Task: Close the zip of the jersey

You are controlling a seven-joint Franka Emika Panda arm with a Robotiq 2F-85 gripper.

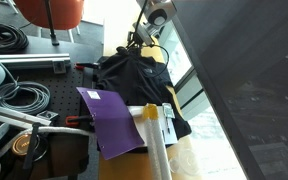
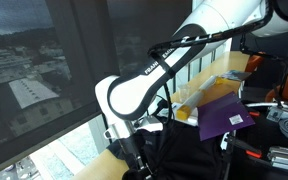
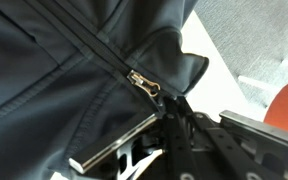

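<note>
The black jersey lies rumpled on the table, also in an exterior view and filling the wrist view. Its zip runs diagonally as a dark line down to a metal slider. My gripper sits right at the slider, its fingers drawn together on the end of the pull tab. In both exterior views the gripper is low over one end of the jersey.
A flat purple sheet lies beside the jersey. Coiled cables and an orange chair are nearby. A window wall runs along the table edge. A yellow object lies by the jersey.
</note>
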